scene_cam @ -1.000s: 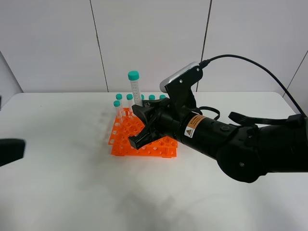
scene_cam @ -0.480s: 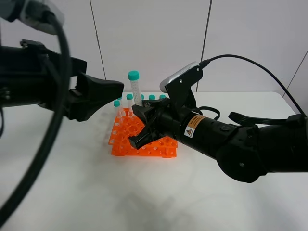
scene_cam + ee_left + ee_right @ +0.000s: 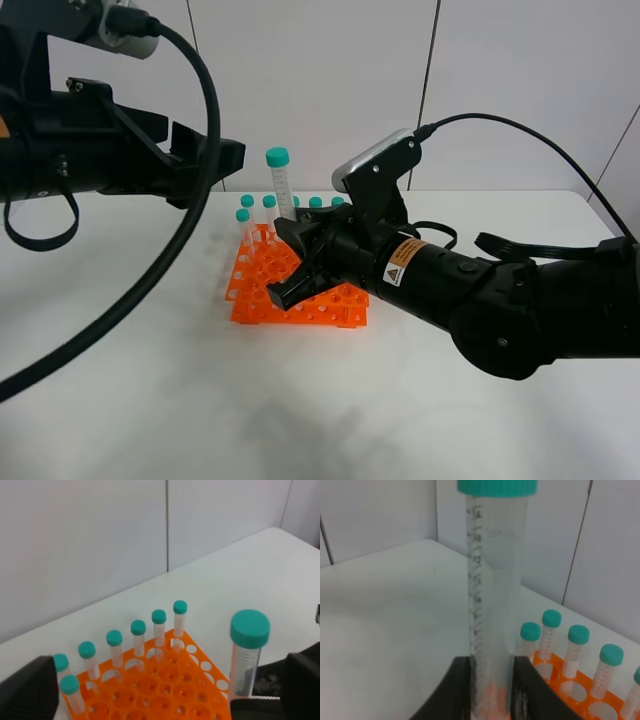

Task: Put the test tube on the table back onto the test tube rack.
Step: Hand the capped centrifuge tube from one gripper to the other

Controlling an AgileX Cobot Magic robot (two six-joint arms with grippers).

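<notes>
Teal-capped and upright, the test tube (image 3: 279, 185) was off the table (image 3: 120, 380), clamped in the right gripper (image 3: 490, 692) over the test tube rack (image 3: 262, 290) but not yet seated, while the left gripper (image 3: 205, 160) hovered nearby, jaws wide apart.

Eight capped tubes show in all. Seven tubes (image 3: 114, 647) stand in the rack, and one test tube (image 3: 281, 190) stands higher, just left of the centre of the exterior frame. There is one orange test tube rack (image 3: 258, 292) and one white counter (image 3: 120, 350). Two black arms (image 3: 480, 290) show, each with one end effector: the left end effector (image 3: 225, 160) at upper left and the right end effector (image 3: 491, 700) near the centre.
</notes>
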